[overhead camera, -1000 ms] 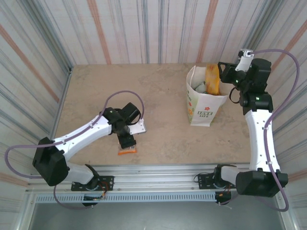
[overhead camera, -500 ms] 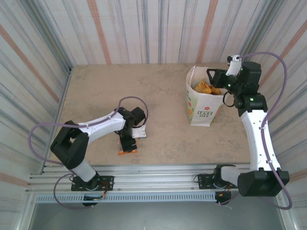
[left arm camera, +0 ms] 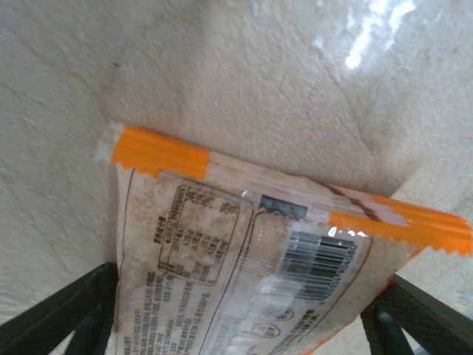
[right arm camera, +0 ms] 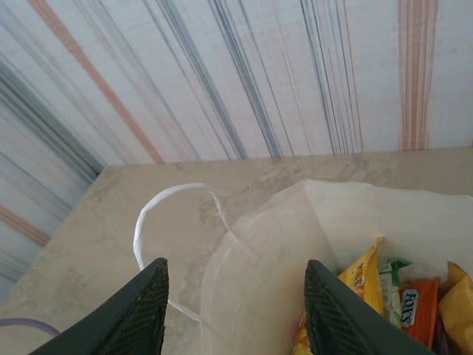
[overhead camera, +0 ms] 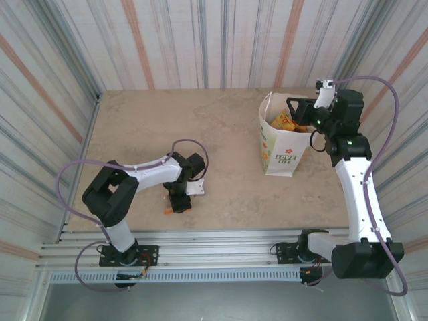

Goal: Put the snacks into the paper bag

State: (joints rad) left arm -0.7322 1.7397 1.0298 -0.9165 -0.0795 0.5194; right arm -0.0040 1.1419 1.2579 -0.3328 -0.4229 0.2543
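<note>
An orange-ended snack packet point(left arm camera: 251, 244) lies back side up on the table, its barcode showing. My left gripper point(left arm camera: 247, 277) is open and straddles it, one finger at each side edge. From above, the left gripper point(overhead camera: 179, 199) sits low over that packet point(overhead camera: 167, 211) near the front edge. The white paper bag point(overhead camera: 281, 150) stands upright at the right with several packets point(overhead camera: 284, 122) inside. My right gripper point(overhead camera: 297, 110) hangs open and empty just above the bag's mouth point(right arm camera: 295, 244), with a yellow packet point(right arm camera: 362, 277) and an orange one point(right arm camera: 421, 303) below it.
The bag's twisted handle point(right arm camera: 148, 222) loops out over the beige table point(overhead camera: 221, 134). Striped walls close in the back and both sides. A metal rail point(overhead camera: 221, 237) runs along the front edge by the arm bases.
The yellow-orange packet that stood above the bag has dropped inside, and the right gripper is now empty over the mouth. The left arm folded in and its gripper settled over the orange packet.
</note>
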